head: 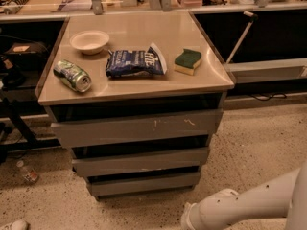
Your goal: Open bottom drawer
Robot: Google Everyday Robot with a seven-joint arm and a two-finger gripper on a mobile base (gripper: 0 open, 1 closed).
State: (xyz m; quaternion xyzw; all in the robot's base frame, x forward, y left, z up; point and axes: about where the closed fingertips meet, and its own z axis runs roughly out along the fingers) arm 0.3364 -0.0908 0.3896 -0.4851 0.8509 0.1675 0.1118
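Observation:
The bottom drawer [144, 183] is the lowest, narrowest grey slab front of the cabinet, just above the floor. It sits stepped in under the middle drawer front [141, 161] and the widest, scratched top drawer front [139, 127]. A dark gap shows above each front. None of its inner tray shows. My white arm [240, 207] enters at the bottom right, low over the floor and to the right in front of the bottom drawer. The gripper itself is at the bottom edge of the view.
On the cabinet top [211, 78] lie a white bowl [89, 41], a green can [72, 75] on its side, a blue chip bag [136, 62] and a green-yellow sponge [187, 61]. A plastic bottle [28, 172] lies on the speckled floor at left. Dark shelving stands on both sides.

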